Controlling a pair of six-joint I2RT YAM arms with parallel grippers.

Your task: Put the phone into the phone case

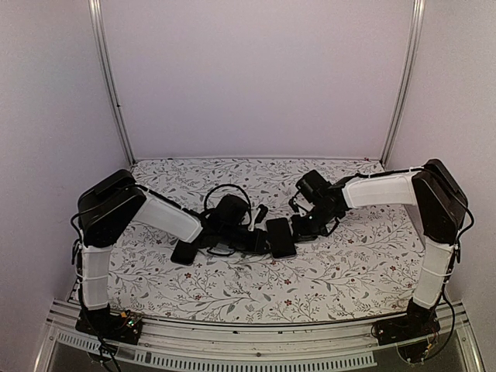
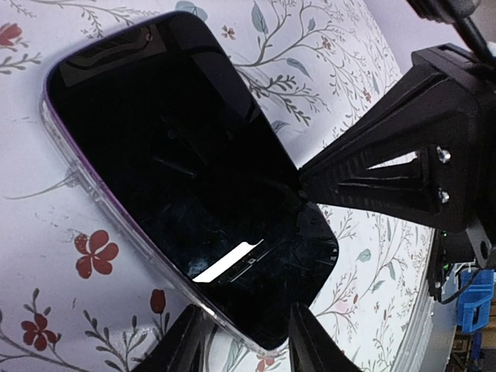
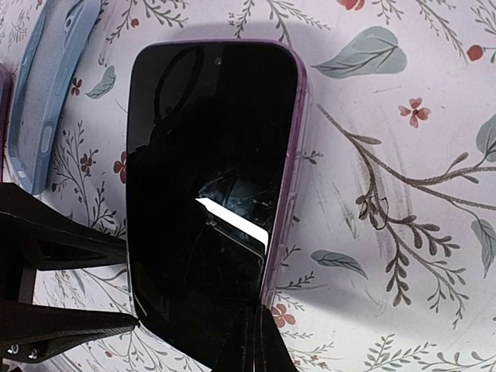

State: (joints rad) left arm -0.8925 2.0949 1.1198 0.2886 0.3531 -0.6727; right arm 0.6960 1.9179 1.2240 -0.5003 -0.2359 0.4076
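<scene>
The black phone [image 1: 281, 237] lies screen up on the floral table, inside a clear, purple-tinted case whose rim [image 3: 291, 178] shows along its edge. The rim also shows in the left wrist view [image 2: 77, 174]. My left gripper [image 2: 246, 329] is open, its fingers [image 2: 186, 345] either side of the phone's [image 2: 178, 163] near corner. In the top view it [image 1: 260, 240] sits at the phone's left. My right gripper [image 3: 252, 329] is shut, its tips resting on the phone's [image 3: 201, 155] near end. In the top view it [image 1: 299, 230] is at the phone's right.
A light blue case [image 3: 46, 101] lies just left of the phone. A black cable loops behind the left arm. A flat black object [image 1: 184, 252] lies under the left forearm. White walls and metal posts [image 1: 108, 85] enclose the table.
</scene>
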